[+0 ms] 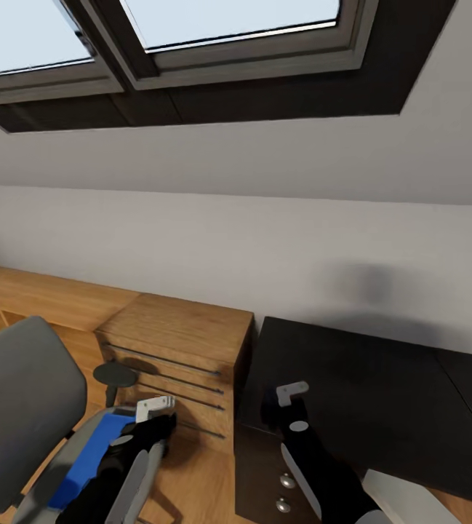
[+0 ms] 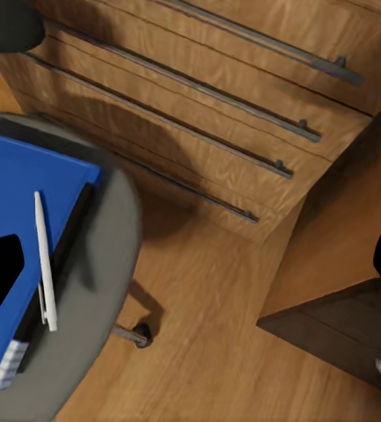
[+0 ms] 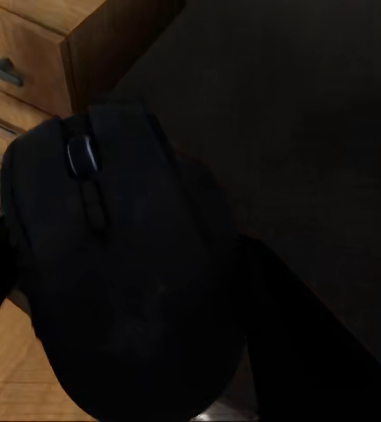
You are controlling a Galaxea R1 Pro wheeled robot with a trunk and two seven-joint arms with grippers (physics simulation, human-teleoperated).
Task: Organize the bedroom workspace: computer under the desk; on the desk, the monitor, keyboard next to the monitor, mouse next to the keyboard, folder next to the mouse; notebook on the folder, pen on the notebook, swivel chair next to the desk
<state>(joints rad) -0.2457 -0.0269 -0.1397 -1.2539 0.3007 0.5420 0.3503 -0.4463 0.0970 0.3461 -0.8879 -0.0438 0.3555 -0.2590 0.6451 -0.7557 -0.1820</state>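
While the mouse (image 3: 120, 264) was clamped in the right gripper (image 1: 288, 409) over the desk's (image 1: 381, 386) corner, the blue folder (image 2: 23, 220) and white pen (image 2: 44, 264) lay on the swivel chair (image 1: 17, 407); the left gripper's (image 1: 152, 422) state could not be told.

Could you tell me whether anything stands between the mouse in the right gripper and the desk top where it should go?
Nothing visible does. The mouse sits close in front of the right wrist camera, at the desk corner beside the wooden drawers, and the black top beyond it looks bare.
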